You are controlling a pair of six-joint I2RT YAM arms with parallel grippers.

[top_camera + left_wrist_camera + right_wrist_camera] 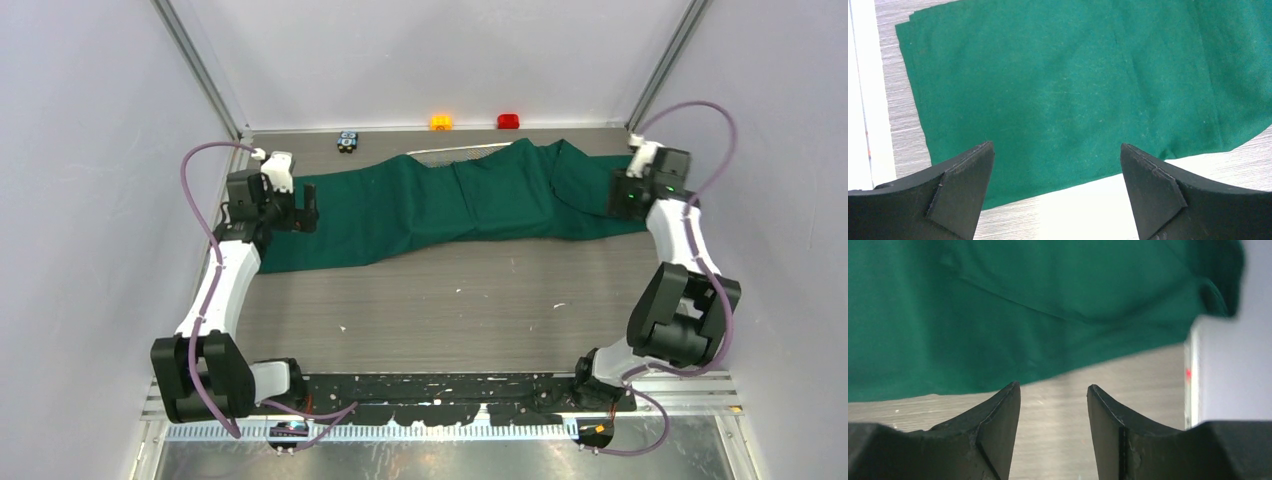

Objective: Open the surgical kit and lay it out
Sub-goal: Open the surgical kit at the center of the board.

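Unwrapping step, item: dark green rectangular cloth wrap (440, 205), on the far half of the grey wood-grain table (470, 300), long axis running left to right, ends pointing at either arm. It drapes the silver wire-mesh tray (460, 152), whose far rim shows.

Left gripper (1056, 145): fingers spread wide, empty, over the left end.

Right gripper (1053, 385): fingers parted, empty, at the right hem.

Handling: pinch the top layer only and draw outward evenly, so the tray is not dragged.

I can read no text, label or number in any view; the cloth (1073, 90) ahead of both jaws is plain green.
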